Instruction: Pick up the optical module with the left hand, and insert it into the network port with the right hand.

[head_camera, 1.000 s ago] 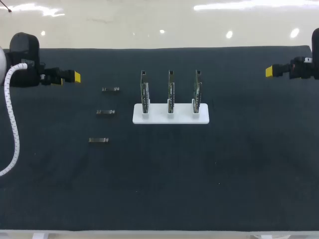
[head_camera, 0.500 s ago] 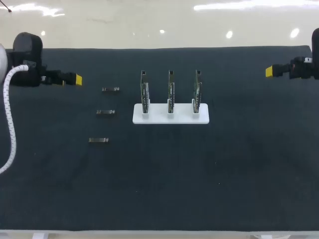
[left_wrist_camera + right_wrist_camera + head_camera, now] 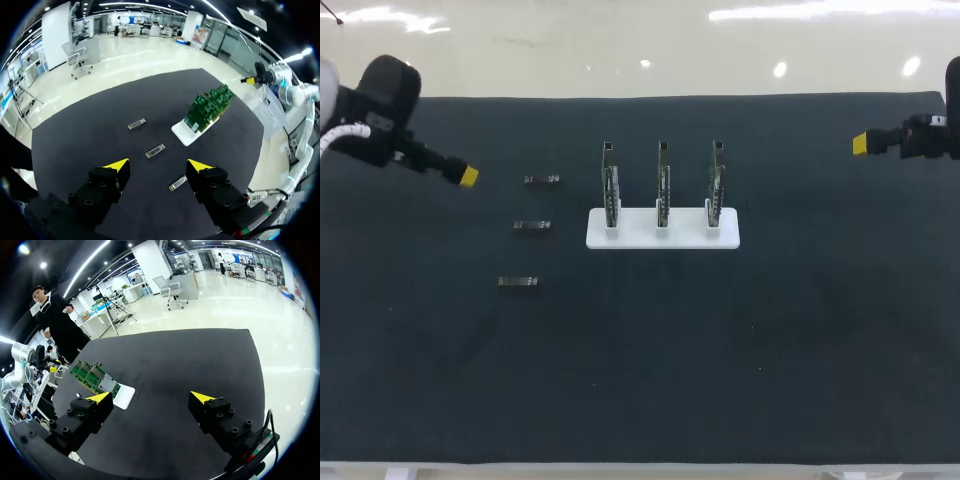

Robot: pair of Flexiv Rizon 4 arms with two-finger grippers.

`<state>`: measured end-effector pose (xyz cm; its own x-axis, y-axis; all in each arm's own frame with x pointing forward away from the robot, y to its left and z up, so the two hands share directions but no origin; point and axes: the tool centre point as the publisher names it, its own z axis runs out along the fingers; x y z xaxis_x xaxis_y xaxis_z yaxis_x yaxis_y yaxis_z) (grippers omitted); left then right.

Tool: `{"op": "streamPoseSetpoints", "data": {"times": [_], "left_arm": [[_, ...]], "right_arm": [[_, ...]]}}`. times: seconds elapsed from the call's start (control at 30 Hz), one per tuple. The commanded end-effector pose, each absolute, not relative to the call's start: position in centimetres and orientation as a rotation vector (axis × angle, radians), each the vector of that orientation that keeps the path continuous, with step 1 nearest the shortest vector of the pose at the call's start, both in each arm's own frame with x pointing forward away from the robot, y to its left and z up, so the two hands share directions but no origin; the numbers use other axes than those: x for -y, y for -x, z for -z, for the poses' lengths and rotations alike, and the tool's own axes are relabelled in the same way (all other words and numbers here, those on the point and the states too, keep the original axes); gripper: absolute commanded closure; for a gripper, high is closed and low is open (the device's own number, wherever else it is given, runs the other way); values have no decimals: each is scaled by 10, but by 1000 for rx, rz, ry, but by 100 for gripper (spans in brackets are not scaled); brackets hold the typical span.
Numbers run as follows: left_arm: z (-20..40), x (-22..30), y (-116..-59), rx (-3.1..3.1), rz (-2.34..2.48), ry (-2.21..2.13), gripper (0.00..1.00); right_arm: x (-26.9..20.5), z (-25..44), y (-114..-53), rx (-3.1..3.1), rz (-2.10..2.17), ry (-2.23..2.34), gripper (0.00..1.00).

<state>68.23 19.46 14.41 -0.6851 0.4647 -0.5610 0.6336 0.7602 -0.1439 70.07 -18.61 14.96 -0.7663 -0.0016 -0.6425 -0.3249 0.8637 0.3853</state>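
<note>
1. The dark counter [image 3: 650, 380] carries a white stand [image 3: 662, 238] near its middle, toward the far side. Three circuit boards [image 3: 662, 185] stand upright in the stand, in a row side by side.
2. Three small modules lie flat on the counter to the left of the stand, apart from one another and from the stand, in a slightly slanted line.
   - The far module [image 3: 542, 180] lies behind the stand's line.
   - The middle module [image 3: 532, 227] lies level with the stand.
   - The near module [image 3: 518, 282] lies in front of the stand's line and is the farthest left of the three.
3. The left gripper [image 3: 468, 177] is farther left of the stand than any module. It is above the counter, near the far module but apart from it, and its fingers slant down toward the counter.
   - The left wrist view shows its fingers wide apart and empty.
   - All three modules lie on the counter ahead of it, and none touches a finger.
4. The right gripper [image 3: 860, 144] is well to the right of the stand, toward the far side and well apart from every module.
   - The right wrist view shows its fingers wide apart and empty.
   - The stand and boards are ahead of it, off to one finger's side.
</note>
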Motion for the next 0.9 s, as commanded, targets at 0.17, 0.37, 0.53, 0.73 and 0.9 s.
{"op": "streamPoseSetpoints", "data": {"times": [0.17, 0.37, 0.53, 0.73, 0.9], "left_arm": [[-151, -202, -681, -2542, 343, -1129, 0], [-152, -212, -675, -2495, 324, -1379, 0], [-154, -222, -671, -2433, 345, -1489, 0], [-155, -225, -669, -2403, 351, -1512, 0], [-155, -225, -669, -2403, 351, -1512, 0]], "right_arm": [[185, -150, -700, -2374, -636, 232, 0], [185, -150, -700, -2374, -636, 232, 0], [185, -150, -700, -2374, -636, 232, 0], [185, -150, -700, -2374, -636, 232, 0], [183, -159, -704, -2178, -712, 575, 0]]}}
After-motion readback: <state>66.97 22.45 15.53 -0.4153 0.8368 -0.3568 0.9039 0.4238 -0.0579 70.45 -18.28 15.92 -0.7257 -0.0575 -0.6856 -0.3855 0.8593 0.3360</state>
